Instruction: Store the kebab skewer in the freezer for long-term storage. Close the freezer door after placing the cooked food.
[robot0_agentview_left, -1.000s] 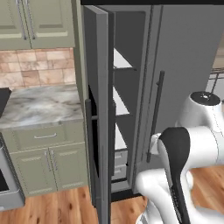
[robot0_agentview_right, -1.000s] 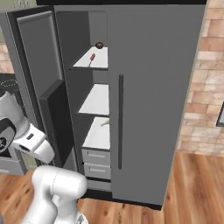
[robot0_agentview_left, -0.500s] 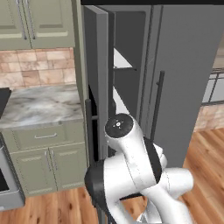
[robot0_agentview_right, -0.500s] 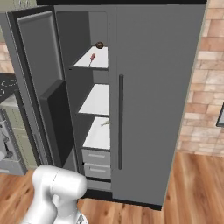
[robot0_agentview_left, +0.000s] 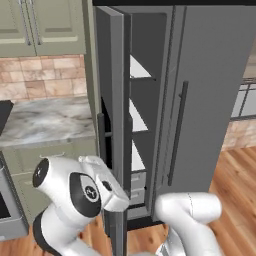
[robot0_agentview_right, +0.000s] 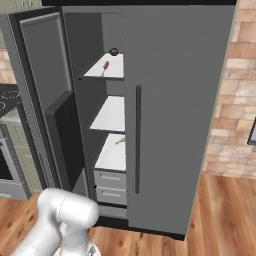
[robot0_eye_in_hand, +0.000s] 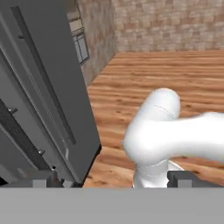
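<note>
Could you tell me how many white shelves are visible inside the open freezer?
3: top shelf holding the kebab skewer, middle shelf, bottom shelf just above the grey drawers. More may be hidden.

No readable text, label, brand, number or sign was found on any surface. The refrigerator doors, the cabinets and the counter were seen as plain, and a small mark on one of the arm's dark joints could not be made out.
</note>
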